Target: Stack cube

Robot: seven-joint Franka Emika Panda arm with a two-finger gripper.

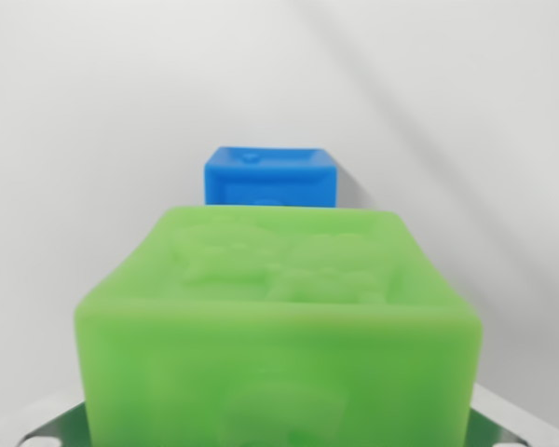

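A large green cube with a raised figure on its top face fills the lower half of the wrist view, very near the camera. My gripper is shut on it. Only slivers of its metal fingers show, one at each lower corner, pressed against the cube's sides. Beyond the green cube, a smaller-looking blue cube rests on the white surface, centred in the view and partly hidden by the green cube's far edge. The two cubes are apart.
A plain white surface surrounds both cubes. A faint shadow falls on the blue cube's right side in the wrist view.
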